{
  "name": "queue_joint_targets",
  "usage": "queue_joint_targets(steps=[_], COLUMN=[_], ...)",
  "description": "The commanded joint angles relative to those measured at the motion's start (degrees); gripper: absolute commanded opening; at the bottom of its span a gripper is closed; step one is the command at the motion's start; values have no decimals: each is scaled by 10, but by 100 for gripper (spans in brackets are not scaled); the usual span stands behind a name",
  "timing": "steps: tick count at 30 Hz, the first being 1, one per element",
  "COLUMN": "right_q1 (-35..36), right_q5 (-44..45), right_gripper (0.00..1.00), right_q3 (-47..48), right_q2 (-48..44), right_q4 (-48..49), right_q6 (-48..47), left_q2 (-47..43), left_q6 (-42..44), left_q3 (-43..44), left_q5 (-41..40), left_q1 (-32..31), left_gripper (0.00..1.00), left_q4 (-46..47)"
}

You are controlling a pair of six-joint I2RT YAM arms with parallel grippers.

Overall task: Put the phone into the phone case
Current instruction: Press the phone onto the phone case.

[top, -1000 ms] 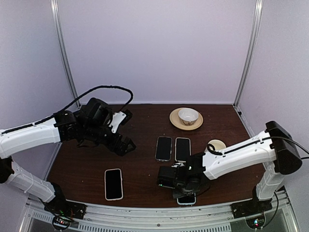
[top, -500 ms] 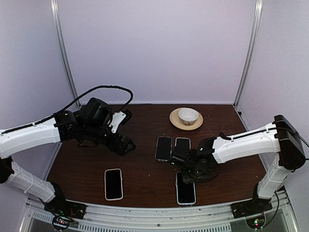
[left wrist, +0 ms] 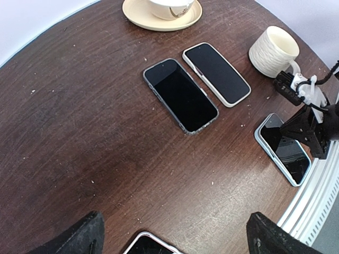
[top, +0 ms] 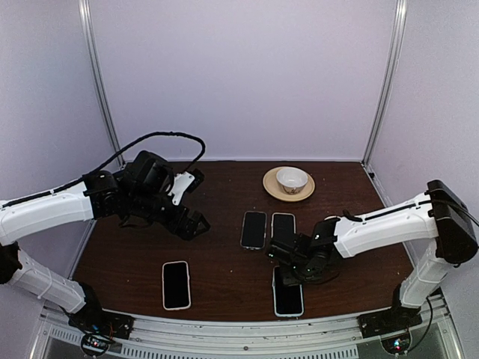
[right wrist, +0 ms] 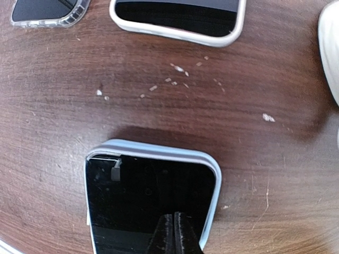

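The phone [right wrist: 153, 206] lies face up inside the pale blue phone case [right wrist: 159, 149] at the near edge of the table [top: 224, 262], on the right side. Its long axis runs from that edge toward the back wall. The right arm [top: 382, 224] is plainly the nearer. Its jaws are pinched fully shut, holding nothing, and point down over the screen toward its far end; whether they press the glass I cannot tell. The phone's far-left corner looks slightly proud of the case rim, so I judge a push there remains. The left arm [top: 45, 209] hovers well apart, jaws spread wide and empty.
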Motion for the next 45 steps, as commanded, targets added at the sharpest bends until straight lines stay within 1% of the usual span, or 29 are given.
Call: queue_joint_targets(steps=[1,4,7,9,11,13,16,20,23,26,28,33,34,37,38,39,40,41,43,44,45], right_q1=[-23,-23,-20,-16,-15,-13,-14,-22,-26,-28,-29,-28,-26,-16,-13,-10,-5,-1,9,13,16], right_q5=[-65,-66,-65,-52,-26,-14,1,13,6,3,-3,-20,-22,-24,-20,-10,5,21,57,68,73], right_gripper=[1,0,0,0,2,6,17,31,35,36,34,19,18,22,25,31,41,53,86,97,99], right_q3=[-35,-12,14,64,139,208,269,300,311,314,305,275,267,259,268,280,297,311,325,323,315], right_q2=[125,152,141,117,105,106,118,151,176,198,204,202,196,177,173,168,163,156,138,127,117], right_q4=[-44,-62,-91,-133,-182,-214,-214,-209,-195,-199,-190,-178,-173,-172,-181,-195,-211,-227,-252,-261,-265], right_q6=[-45,-63,-78,-103,-138,-175,-201,-208,-214,-217,-220,-213,-209,-209,-211,-213,-213,-209,-182,-161,-138], left_q2=[-4,-3,-2,0,1,1,-1,-5,-5,-3,-3,-1,-2,-4,-3,-3,-2,-2,-4,-4,-4], left_q6=[-5,-5,-5,-7,-8,-7,-6,-5,-5,-5,-5,-5,-5,-6,-7,-7,-8,-8,-9,-9,-9], left_q3=[8,7,7,8,8,9,8,7,8,7,7,8,8,8,8,8,8,8,8,8,8], left_q5=[8,4,6,13,20,22,15,8,12,13,14,21,23,27,27,27,28,29,34,34,33], left_q1=[5,5,7,10,11,12,14,16,18,19,20,21,21,22,23,24,25,26,26,27,27], left_gripper=[98,97,97,97,97,98,98,97,97,97,97,97,97,97,98,97,98,97,97,98,98], left_q4=[14,14,14,14,14,14,14,14,14,14,14,14,13,15,15,14,14,14,14,15,14])
